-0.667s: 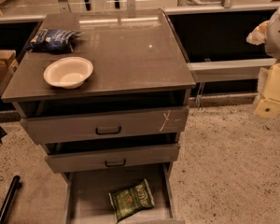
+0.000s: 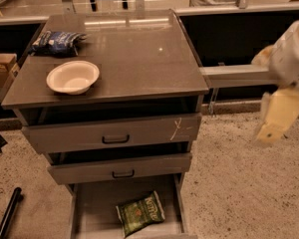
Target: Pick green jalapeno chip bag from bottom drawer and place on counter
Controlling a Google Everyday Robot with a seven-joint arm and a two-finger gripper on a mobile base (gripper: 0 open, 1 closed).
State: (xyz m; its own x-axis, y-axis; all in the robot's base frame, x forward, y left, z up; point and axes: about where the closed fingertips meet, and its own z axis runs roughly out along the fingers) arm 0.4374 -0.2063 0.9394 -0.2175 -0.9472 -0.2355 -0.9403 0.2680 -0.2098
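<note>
1. Lower and slightly further left than a moment ago, the gripper [image 2: 279, 114] has sunk a little at the right edge of the view. It hangs over the speckled floor [image 2: 239, 183], well to the right of the cabinet and higher than the counter.
2. Nothing else has shifted: the green jalapeno chip bag [image 2: 140, 213] lies where it lay, and the cabinet sits in the same place in the view.
3. The gripper is open (it is smeared by motion). It carries nothing that I can see.
4. The green jalapeno chip bag lies flat and slightly askew on the floor of the bottom drawer [image 2: 89, 208], which is pulled out. The bag sits right of the drawer's middle and towards its front, with bare floor to its left.
5. The two drawers above are pulled out a little, the middle drawer [image 2: 119, 168] overhanging the back of the bottom one.
6. On the counter [image 2: 139, 49] a white bowl [image 2: 73, 76] stands near the front left and a dark blue chip bag [image 2: 57, 40] lies at the back left. The right half looks free for setting the bag down.
7. My reading: the small descent is the start of the approach, so the pick is not yet begun. The gripper is well apart from the bag, and it must come left and much lower to reach it in front of the overhanging drawer.
</note>
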